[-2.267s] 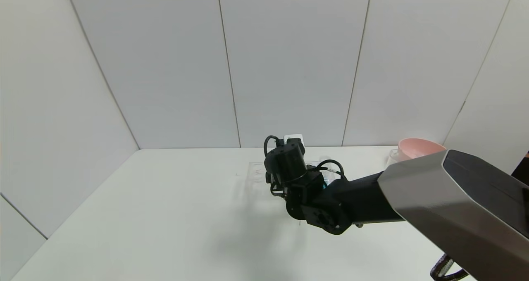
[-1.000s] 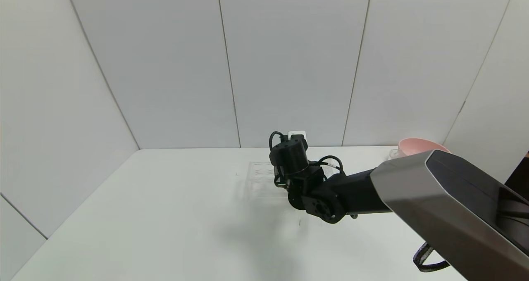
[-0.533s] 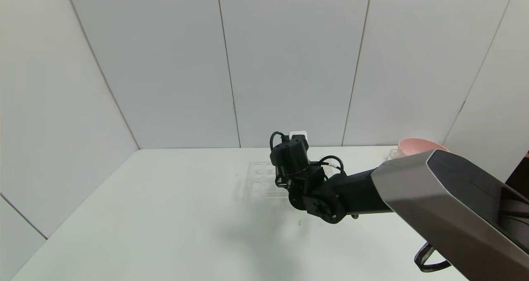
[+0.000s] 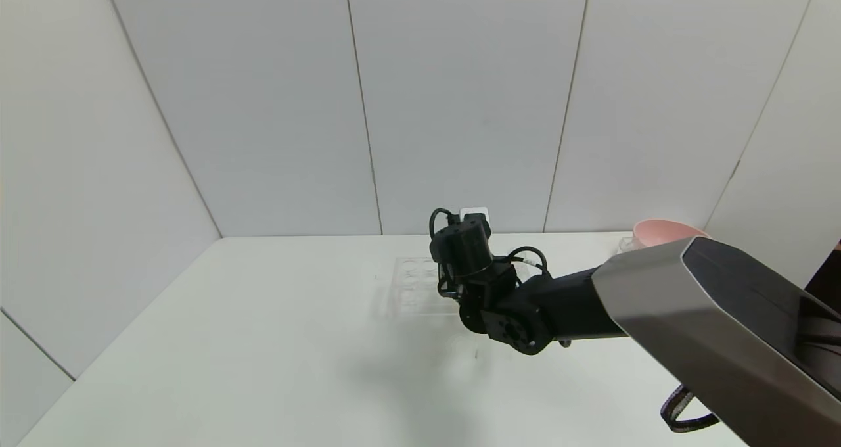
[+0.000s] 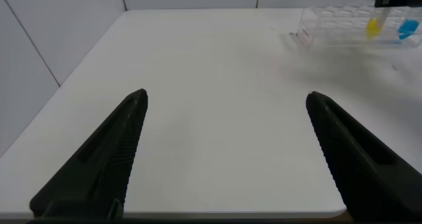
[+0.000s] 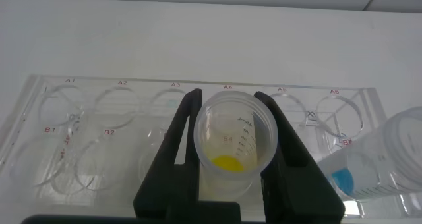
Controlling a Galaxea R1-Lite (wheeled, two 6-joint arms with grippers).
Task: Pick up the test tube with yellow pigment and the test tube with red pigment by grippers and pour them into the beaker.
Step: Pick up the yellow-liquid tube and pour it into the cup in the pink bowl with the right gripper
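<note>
My right gripper (image 6: pixel 227 95) is shut on the test tube with yellow pigment (image 6: pixel 235 141), one finger on each side of it, over the clear rack (image 6: pixel 99 118) at well B4. I cannot tell whether the tube is lifted out of the well. In the head view the right wrist (image 4: pixel 468 256) covers the tubes and part of the rack (image 4: pixel 410 284). From the left wrist view the yellow liquid (image 5: pixel 373 28) shows in the far rack. The red tube is hidden. A clear vessel (image 4: pixel 625 243), perhaps the beaker, stands by the pink bowl. My left gripper (image 5: pixel 225 97) is open and empty, well above the table.
A tube with blue liquid (image 6: pixel 369 171) stands in the rack right beside the yellow one; it also shows in the left wrist view (image 5: pixel 408 29). A pink bowl (image 4: pixel 663 231) sits at the table's far right corner. Grey wall panels close the back and sides.
Since 2.3 s ago my right wrist has moved farther back and slightly right over the rack. Over the last second it has hardly moved.
</note>
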